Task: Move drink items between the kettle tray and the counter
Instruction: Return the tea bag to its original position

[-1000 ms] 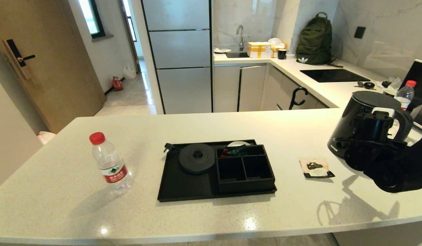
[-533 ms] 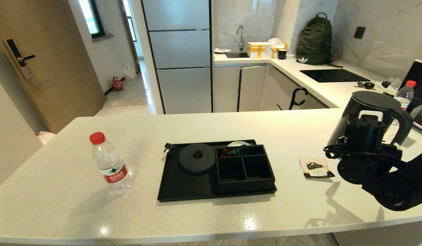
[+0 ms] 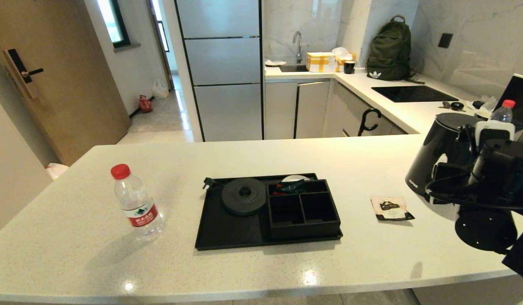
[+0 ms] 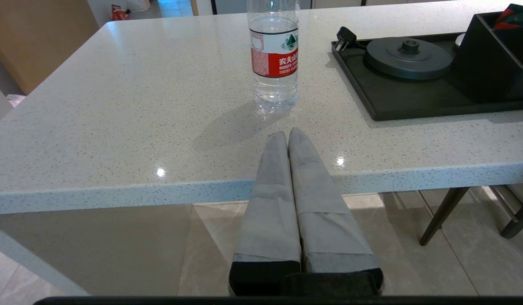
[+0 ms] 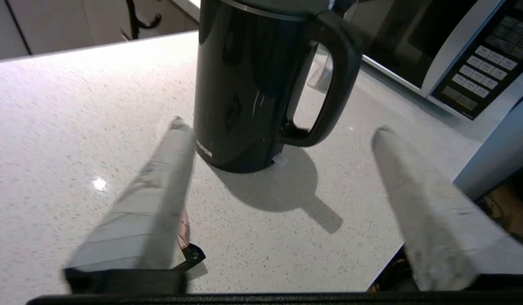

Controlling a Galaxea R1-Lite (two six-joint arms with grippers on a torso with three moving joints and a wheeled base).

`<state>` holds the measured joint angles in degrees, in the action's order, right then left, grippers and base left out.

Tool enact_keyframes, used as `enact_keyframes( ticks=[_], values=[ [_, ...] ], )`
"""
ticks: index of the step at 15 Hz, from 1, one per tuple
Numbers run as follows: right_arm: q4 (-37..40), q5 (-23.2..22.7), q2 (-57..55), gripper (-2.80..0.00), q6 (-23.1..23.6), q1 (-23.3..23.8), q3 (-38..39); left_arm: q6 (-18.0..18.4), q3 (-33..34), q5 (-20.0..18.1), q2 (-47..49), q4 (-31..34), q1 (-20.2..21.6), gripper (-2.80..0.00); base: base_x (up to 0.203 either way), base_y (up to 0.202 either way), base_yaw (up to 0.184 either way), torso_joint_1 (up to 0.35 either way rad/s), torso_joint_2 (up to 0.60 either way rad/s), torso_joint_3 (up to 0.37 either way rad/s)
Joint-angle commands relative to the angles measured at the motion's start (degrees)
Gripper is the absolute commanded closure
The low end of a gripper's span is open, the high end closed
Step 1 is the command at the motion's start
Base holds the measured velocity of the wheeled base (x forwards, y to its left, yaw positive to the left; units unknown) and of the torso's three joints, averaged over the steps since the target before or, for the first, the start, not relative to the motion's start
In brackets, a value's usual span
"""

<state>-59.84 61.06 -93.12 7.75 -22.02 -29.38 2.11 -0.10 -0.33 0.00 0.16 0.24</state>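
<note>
The right gripper (image 5: 278,127) hangs with its fingers spread wide and empty by the counter's (image 3: 286,267) right front edge; the tea sachet (image 3: 391,208) lies flat beneath it, and the upright kettle (image 5: 253,84) stands just beyond, handle between the fingertips' line. This arm is plainly nearer, the left gripper (image 4: 289,137) being pressed shut in front of the front edge. The bottle (image 3: 136,203) stands left of the kettle tray (image 3: 227,233); in the head view the arm hides the kettle's handle.

steel fridge (image 3: 221,67), wooden door (image 3: 53,76), marble walls (image 3: 456,38).
</note>
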Motion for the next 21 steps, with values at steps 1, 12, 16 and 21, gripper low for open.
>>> enact_keyframes(
  ticks=[1,12,16,21],
  values=[
    [0.2,-0.2,8.9,0.0,1.8,-0.4,1.4,0.0,0.0,0.0,0.0,-0.1,0.0,0.0,0.0,0.0,0.0,0.0,0.0,0.0],
    [49.9,2.1,54.8,0.0,7.6,8.9,-7.4,0.0,0.0,0.0,0.0,-0.1,0.0,0.0,0.0,0.0,0.0,0.0,0.0,0.0],
    [63.7,2.2,68.7,0.0,7.7,19.1,-6.5,0.0,0.0,0.0,0.1,0.0,0.1,0.0,0.0,0.0,0.0,0.0,0.0,0.0],
    [74.1,-29.2,87.9,0.0,3.4,21.1,4.4,0.0,0.0,0.0,0.1,0.0,0.0,0.0,0.0,0.0,0.0,0.0,0.0,0.0]
  ],
)
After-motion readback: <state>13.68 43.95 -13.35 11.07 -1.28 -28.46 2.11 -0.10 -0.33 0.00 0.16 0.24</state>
